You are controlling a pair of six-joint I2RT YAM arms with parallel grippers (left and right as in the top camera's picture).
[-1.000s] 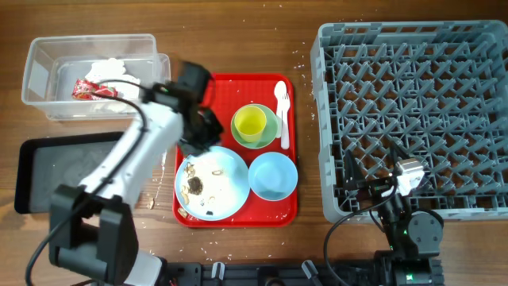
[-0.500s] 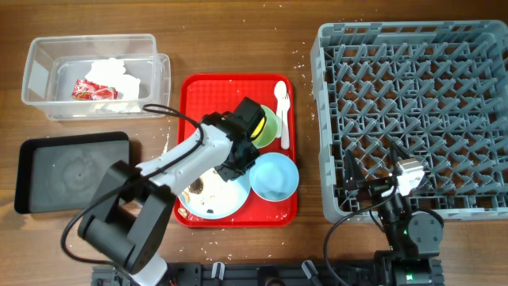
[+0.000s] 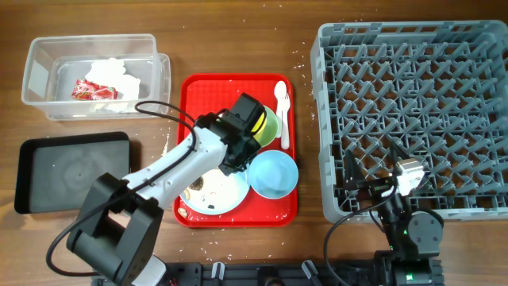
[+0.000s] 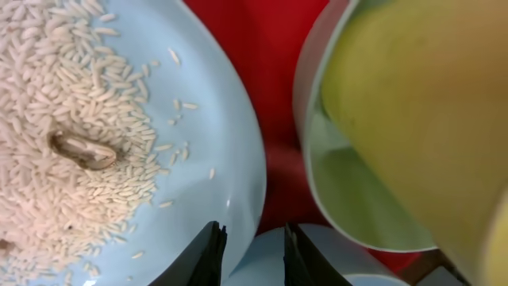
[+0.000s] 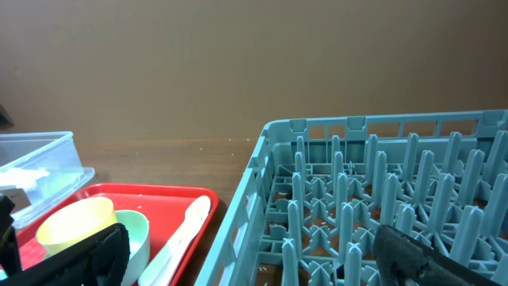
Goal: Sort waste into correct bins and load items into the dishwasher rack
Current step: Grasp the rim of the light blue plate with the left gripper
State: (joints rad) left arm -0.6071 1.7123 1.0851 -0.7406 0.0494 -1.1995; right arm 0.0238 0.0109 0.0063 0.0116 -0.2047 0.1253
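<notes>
The left fingers [image 4: 210, 258] are being held narrowly parted, clamping nothing, between the light blue plate [image 4: 214, 119] carrying rice crumbs [image 4: 55, 119] and the yellow cup [image 4: 413, 95] on the red tray [image 3: 198, 95]; the right fingers [image 5: 421, 254] are being held wide at the grey rack [image 3: 413, 79]; the napkin [image 3: 115, 73] and wrapper [image 3: 85, 90] are being contained in the clear tub [image 3: 40, 63].

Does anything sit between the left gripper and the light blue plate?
Nothing visible. The left gripper hangs by the light blue plate rim, fingers over the gap beside the bowl. The yellow cup and green saucer sit off to the side, not between.
</notes>
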